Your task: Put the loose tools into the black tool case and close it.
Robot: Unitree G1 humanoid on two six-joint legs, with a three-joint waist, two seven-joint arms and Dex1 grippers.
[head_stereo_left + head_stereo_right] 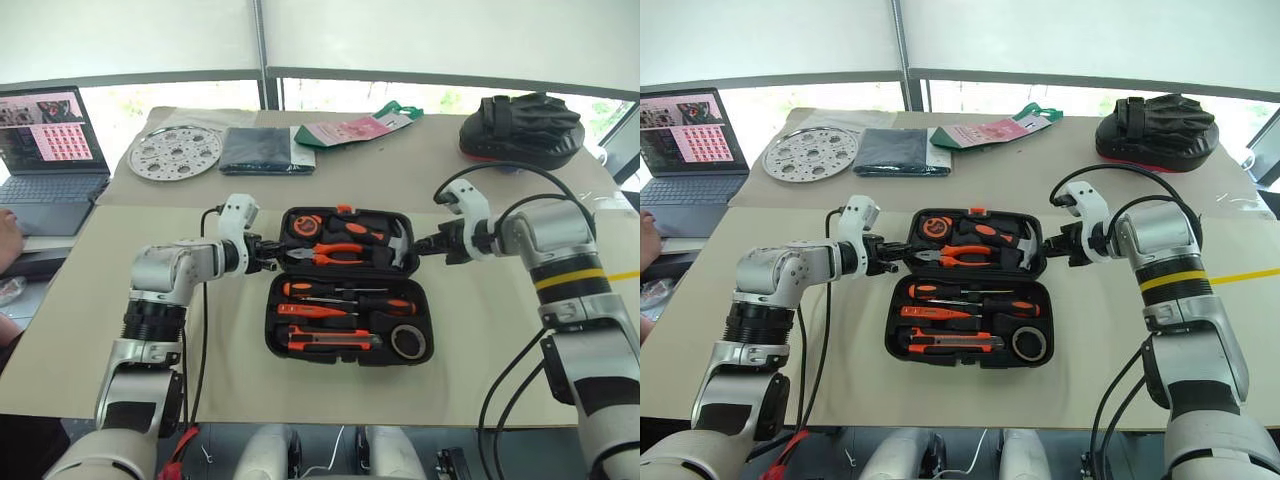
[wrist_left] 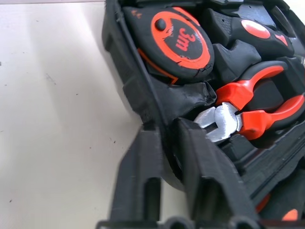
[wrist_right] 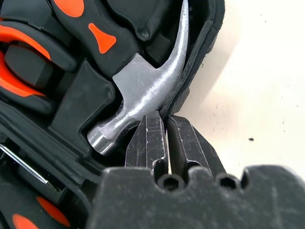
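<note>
The black tool case point(image 1: 427, 300) lies open in the middle of the table. Its near half holds long screwdrivers point(image 1: 345, 294), an orange-and-black utility knife point(image 1: 335, 342) and a small black tape roll point(image 1: 408, 343). Pliers point(image 1: 340, 252), a hammer point(image 1: 398, 245) and a round tape measure point(image 1: 303, 226) sit in the far half. My left gripper point(image 1: 277, 250) is shut on the far half's left rim, beside the tape measure point(image 2: 178, 40). My right gripper point(image 1: 420, 243) is shut on its right rim, next to the hammer head point(image 3: 147, 90).
A laptop point(image 1: 50, 150) stands at the far left with a person's hand point(image 1: 8, 235) beside it. Along the back lie a perforated metal disc point(image 1: 174, 152), a dark folded cloth point(image 1: 266, 150), a pink packet point(image 1: 350, 128) and a black padded mitt point(image 1: 520, 130).
</note>
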